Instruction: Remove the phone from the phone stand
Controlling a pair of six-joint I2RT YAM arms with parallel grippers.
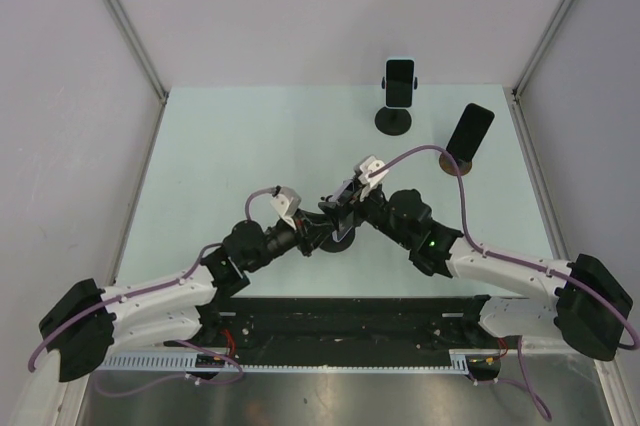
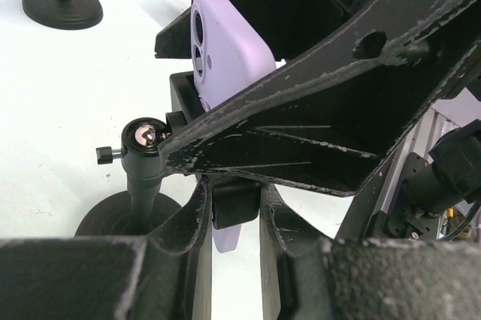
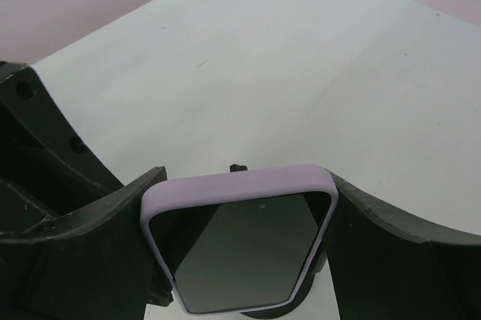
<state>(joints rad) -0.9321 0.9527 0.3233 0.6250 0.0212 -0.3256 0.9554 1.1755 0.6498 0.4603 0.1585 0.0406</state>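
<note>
A phone in a lavender case (image 2: 225,49) sits in a black phone stand (image 2: 143,156) at the table's middle, with its round base (image 1: 340,242) under both grippers. My right gripper (image 3: 244,185) is shut on the phone's two long edges, dark screen (image 3: 240,252) facing its camera. Its fingers (image 2: 331,110) show as large black bars in the left wrist view. My left gripper (image 2: 237,222) is closed around the stand's black cradle (image 2: 237,203) beside the phone. In the top view the left gripper (image 1: 322,229) and right gripper (image 1: 347,208) meet over the stand.
Two other stands stand at the back right: one holds a white-cased phone (image 1: 400,81), the other a tilted black phone (image 1: 468,131). The first one's round base (image 2: 62,8) shows far left in the left wrist view. Walls enclose the table on three sides.
</note>
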